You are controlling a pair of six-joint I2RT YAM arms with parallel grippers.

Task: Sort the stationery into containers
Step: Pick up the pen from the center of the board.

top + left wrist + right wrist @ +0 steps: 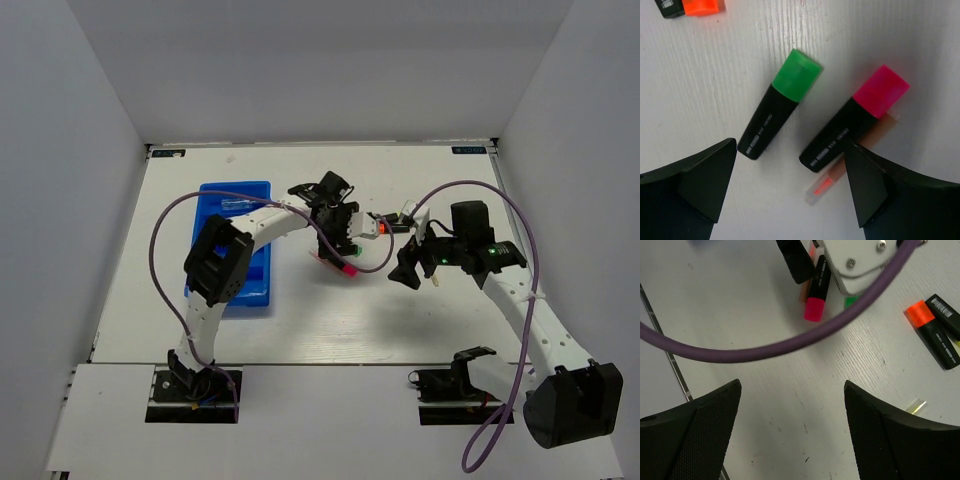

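White print runs along the black barrels of the green-capped highlighter (pixel 780 110) and the pink-capped highlighter (pixel 855 117), but it is too small and blurred to be read. A white barcode label is seen on a black item (pixel 946 309) lying just beside the orange-capped highlighter (pixel 932 332), and its digits cannot be made out.

The green-capped and pink-capped highlighters lie side by side on the white counter (pixel 300 330), apart from each other, caps pointing the same way. The pink-capped one lies alongside a pink-orange tube (pixel 832 182), touching it. The left jaws are spread wide above these two highlighters with nothing gripped; the right jaws are likewise held wide over bare counter, nothing between them.

A pale-yellow stick (pixel 916 406) lies alone near the right jaws. The blue tray (pixel 212 195) stands at the left of the counter, well apart from the pens, and its compartments are largely hidden by the left arm (pixel 222 262).

A purple cable (pixel 765 352) sweeps across the right wrist view; behind it and the left arm's white wrist housing (pixel 855 260) a patch of green is glimpsed, possibly the green cap.
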